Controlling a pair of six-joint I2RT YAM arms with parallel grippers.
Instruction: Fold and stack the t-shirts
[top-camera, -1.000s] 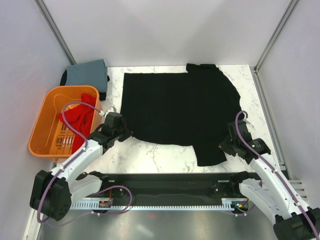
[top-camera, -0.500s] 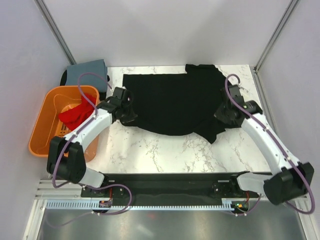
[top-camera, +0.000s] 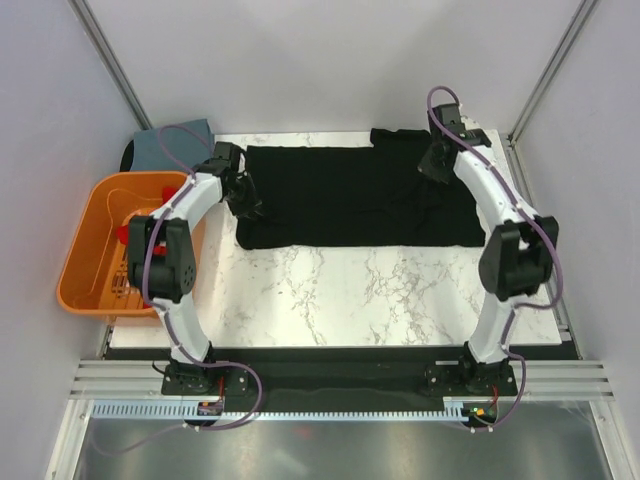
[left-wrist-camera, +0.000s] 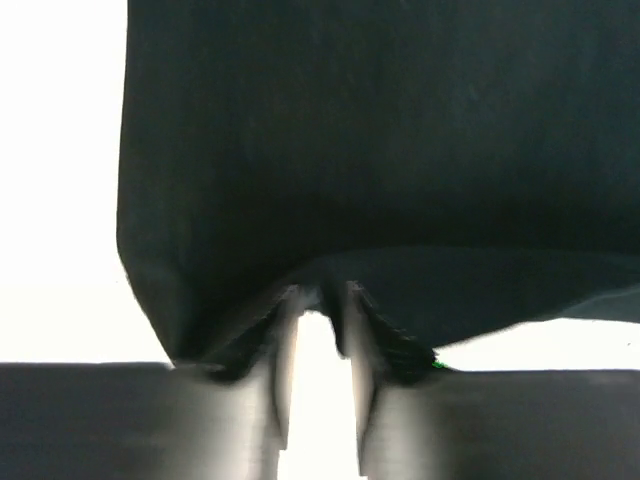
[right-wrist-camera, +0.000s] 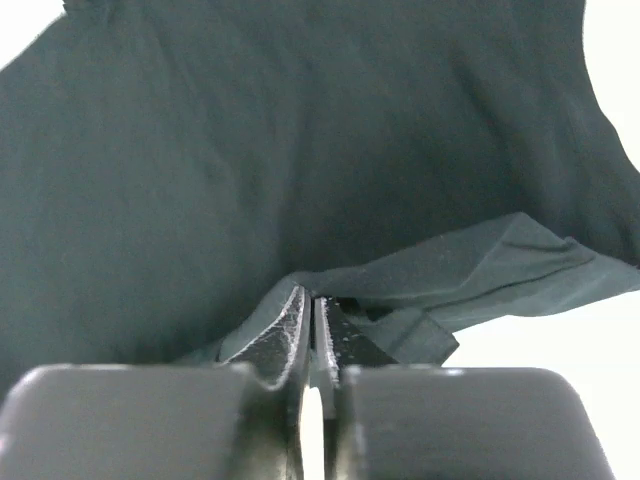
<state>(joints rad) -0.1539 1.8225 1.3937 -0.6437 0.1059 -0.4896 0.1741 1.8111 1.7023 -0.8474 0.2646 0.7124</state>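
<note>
Folded farther back, black t-shirt (top-camera: 350, 195) bares more marble table (top-camera: 350, 295) between pale walls (top-camera: 320, 60).

- Our top view sits high behind the arm bases, looking down on the whole table (top-camera: 350, 300).
- Our left wrist view rides the left hand (left-wrist-camera: 318, 300), looking out along it, close against the black t-shirt (left-wrist-camera: 380, 150).
- Our right wrist view does likewise on the right hand (right-wrist-camera: 312, 310).
- All three share that black t-shirt; the wrist views seem to catch opposite ends.
</note>
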